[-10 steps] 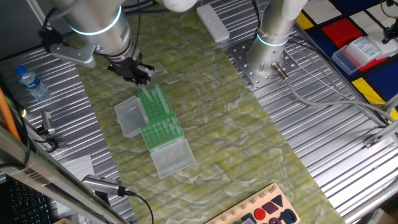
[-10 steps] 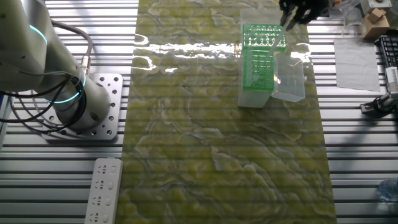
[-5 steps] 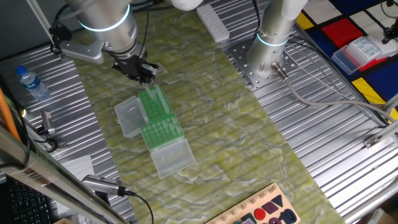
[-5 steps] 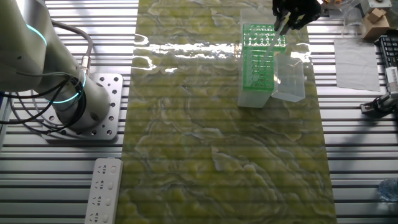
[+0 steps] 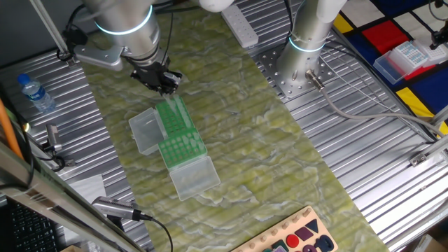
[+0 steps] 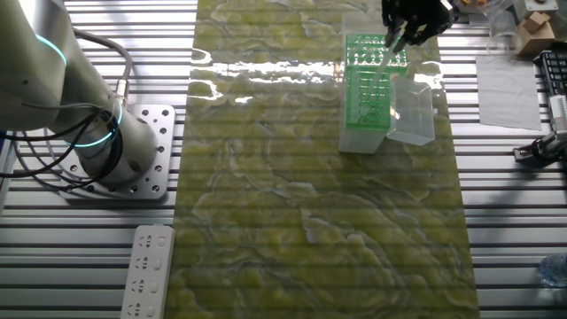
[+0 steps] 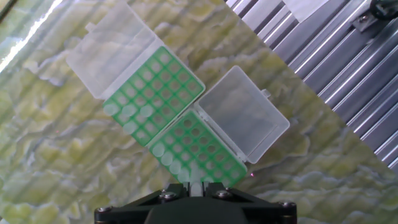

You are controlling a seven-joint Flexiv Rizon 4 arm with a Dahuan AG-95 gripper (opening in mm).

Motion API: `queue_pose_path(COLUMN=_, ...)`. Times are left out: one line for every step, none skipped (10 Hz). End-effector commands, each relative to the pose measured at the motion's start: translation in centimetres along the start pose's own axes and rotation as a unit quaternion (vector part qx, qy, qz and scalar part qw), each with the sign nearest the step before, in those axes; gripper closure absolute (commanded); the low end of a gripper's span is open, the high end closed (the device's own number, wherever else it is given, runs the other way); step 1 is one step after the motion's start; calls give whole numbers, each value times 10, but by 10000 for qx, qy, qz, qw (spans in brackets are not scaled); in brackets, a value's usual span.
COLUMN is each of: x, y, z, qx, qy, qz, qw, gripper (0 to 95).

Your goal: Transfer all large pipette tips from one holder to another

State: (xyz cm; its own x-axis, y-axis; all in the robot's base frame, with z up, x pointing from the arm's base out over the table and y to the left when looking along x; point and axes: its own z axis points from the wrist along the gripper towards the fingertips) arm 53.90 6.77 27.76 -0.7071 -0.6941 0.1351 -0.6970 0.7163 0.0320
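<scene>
The gripper (image 5: 164, 82) hovers well above the green racks (image 7: 177, 127), its jaws narrow around what looks like a single pale tip (image 7: 194, 188), though I can't be sure. The large pipette tips (image 7: 134, 113) sit in both racks, which lie side by side with clear lids (image 7: 244, 114) open. This looks like mid-carry; next, line up over an empty hole toward ten o'clock in the hand view and lower straight.

Two green plastic racks (image 7: 177, 118) with clear, slightly frosted plastic lids (image 7: 245, 112) sit on a glossy, marbled yellow-green mat (image 6: 301, 221). The table (image 5: 364, 133) is ribbed, bare metal.
</scene>
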Motion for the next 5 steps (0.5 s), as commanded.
queue_pose_path(x=1, y=1, z=2, qx=15, qy=-13, qz=-42, qw=10000, gripper=950)
queue_pose_path(x=3, y=1, z=4, qx=56, qy=-37, qz=-163, qw=9998, gripper=950)
queue_pose_path(x=4, y=1, z=6, qx=90, qy=-65, qz=-291, qw=9995, gripper=760)
queue_pose_path(x=5, y=1, z=8, qx=144, qy=-109, qz=-344, qw=9992, gripper=570)
queue_pose_path(x=5, y=1, z=8, qx=161, qy=-122, qz=-363, qw=9991, gripper=570)
